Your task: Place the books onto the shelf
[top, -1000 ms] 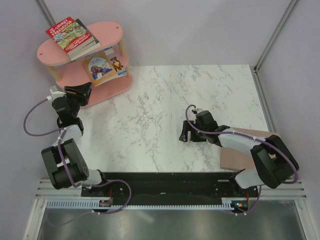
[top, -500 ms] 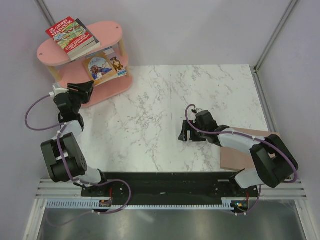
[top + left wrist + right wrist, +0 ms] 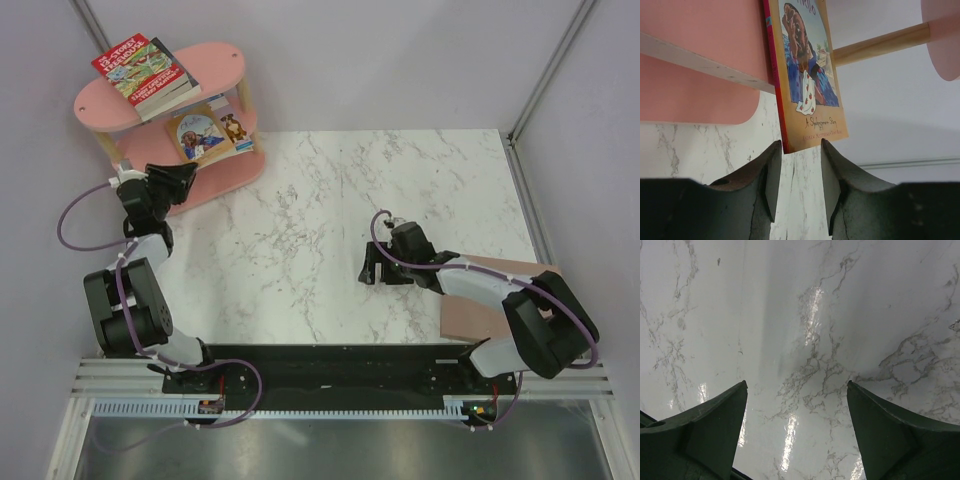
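The left arm (image 3: 125,315) and right arm (image 3: 540,330) are black with pale grey link sections; a purple cable (image 3: 59,228) loops along each. The left hand (image 3: 797,145) and right hand (image 3: 797,385) have dark, matte, tapered fingers (image 3: 705,430).

The left gripper (image 3: 183,178) has swung closer to the shelf (image 3: 228,168), now pointing along its front edge. Its jaws have narrowed, and their tips sit just below the overhanging corner of the orange-tan book (image 3: 810,80).

A robot test cell in a lab: plain grey partition walls (image 3: 400,60) and a metal corner post (image 3: 555,65) at 1 o'clock enclose a marble-look worktop (image 3: 300,250). A left arm (image 3: 125,320) and a right arm (image 3: 540,325), both trailing purple cables, are bolted to a black base rail (image 3: 330,372) at 6 o'clock.
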### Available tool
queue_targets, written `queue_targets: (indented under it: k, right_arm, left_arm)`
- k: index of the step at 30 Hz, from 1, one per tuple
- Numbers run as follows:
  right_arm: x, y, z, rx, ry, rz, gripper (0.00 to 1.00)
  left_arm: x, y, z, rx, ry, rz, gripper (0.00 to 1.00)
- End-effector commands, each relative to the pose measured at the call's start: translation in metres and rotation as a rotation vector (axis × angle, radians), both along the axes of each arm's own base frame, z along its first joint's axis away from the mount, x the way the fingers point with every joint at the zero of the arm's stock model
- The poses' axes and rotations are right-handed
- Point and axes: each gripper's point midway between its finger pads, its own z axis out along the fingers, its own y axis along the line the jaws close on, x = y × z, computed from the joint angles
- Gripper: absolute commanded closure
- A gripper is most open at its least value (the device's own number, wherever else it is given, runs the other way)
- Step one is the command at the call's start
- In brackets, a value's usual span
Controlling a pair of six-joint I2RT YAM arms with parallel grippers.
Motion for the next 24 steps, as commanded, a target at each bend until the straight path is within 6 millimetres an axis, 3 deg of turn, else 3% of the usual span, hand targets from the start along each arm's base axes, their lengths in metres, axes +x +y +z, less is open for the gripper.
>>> queue_targets:
  k: [1,6,9,12,13,14,24]
  right_arm:
    - [0.005,-0.008,0.016,-0.037,-0.035,-0.030,0.12]
    - [0.016,-0.018,0.038,-0.093,-0.102,-0.047,0.12]
    - [0.025,-0.022,0.053,-0.119,-0.146,-0.061,0.11]
    - [0.030,-0.021,0.062,-0.122,-0.161,-0.061,0.11]
    - [0.031,-0.021,0.063,-0.123,-0.161,-0.061,0.11]
    - [0.031,-0.020,0.062,-0.122,-0.159,-0.060,0.11]
    - [0.025,-0.020,0.051,-0.120,-0.127,-0.059,0.11]
  left_arm:
    - [0.003,0.009,0.028,0.103,-0.055,0.039,0.56]
    - [0.006,0.010,0.026,0.099,-0.047,0.035,0.59]
    - [0.009,0.010,0.027,0.103,-0.049,0.032,0.66]
    - [0.010,0.011,0.028,0.114,-0.054,0.033,0.83]
    - [0.009,0.010,0.029,0.115,-0.057,0.035,0.95]
    - [0.008,0.011,0.030,0.116,-0.059,0.041,0.98]
    - [0.008,0.000,0.052,0.110,-0.126,0.005,0.98]
